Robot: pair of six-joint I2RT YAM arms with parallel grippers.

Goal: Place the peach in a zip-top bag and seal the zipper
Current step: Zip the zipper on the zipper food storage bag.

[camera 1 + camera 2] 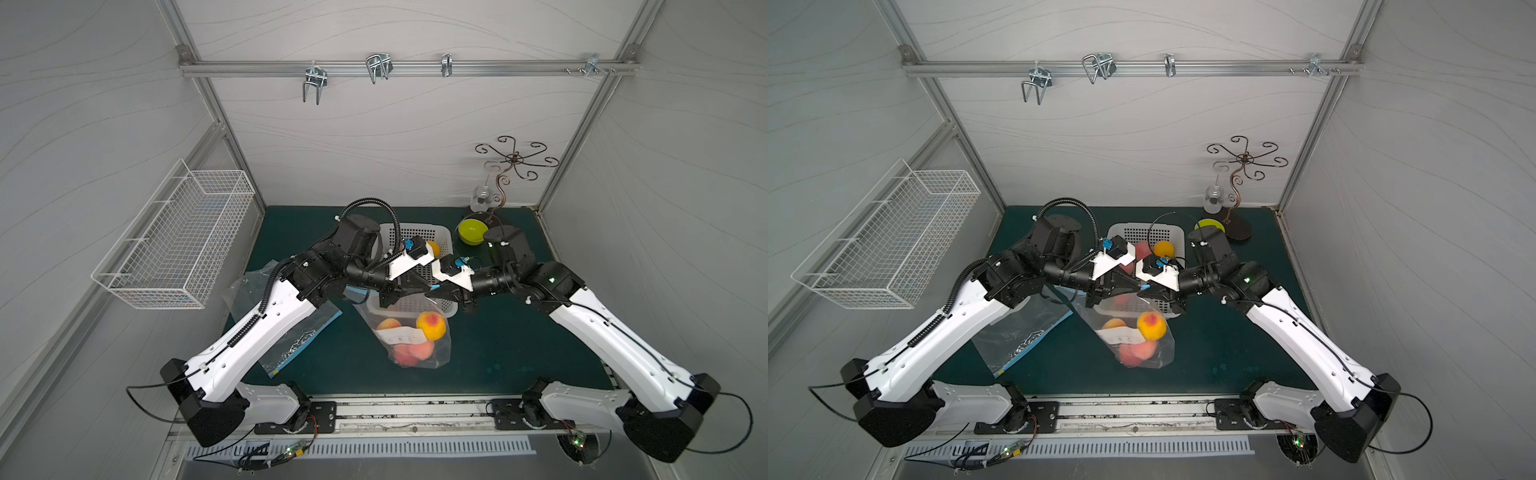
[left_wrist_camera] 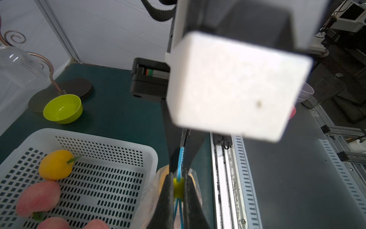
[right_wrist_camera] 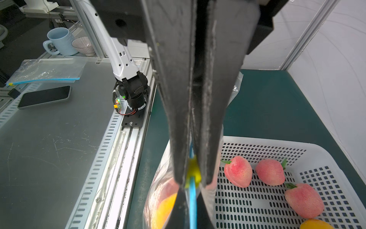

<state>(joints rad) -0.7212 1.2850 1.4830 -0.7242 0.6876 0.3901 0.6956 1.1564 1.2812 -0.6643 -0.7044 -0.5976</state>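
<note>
Left gripper [image 2: 178, 175] and right gripper [image 3: 193, 181] pinch the zipper [image 2: 181, 156] of the zip-top bag [image 1: 405, 333], its length trailing toward the left

Clear zip-top bag [image 1: 401, 334], peaches [image 1: 431, 325] inside

The right gripper [image 3: 193, 179] is pinched on the bag's [image 3: 158, 184] blue zipper [image 3: 192, 200], with the yellow slider [image 3: 195, 171] at its tips. An orange peach [image 3: 164, 212] shows through the bag. Touching the bag, the basket [image 3: 277, 141] holds 3 pink peaches [image 3: 238, 171] and 1 yellow peach [image 3: 315, 224]. A mug [image 3: 59, 40] and a phone [image 3: 44, 96] sit well apart from these.
</note>
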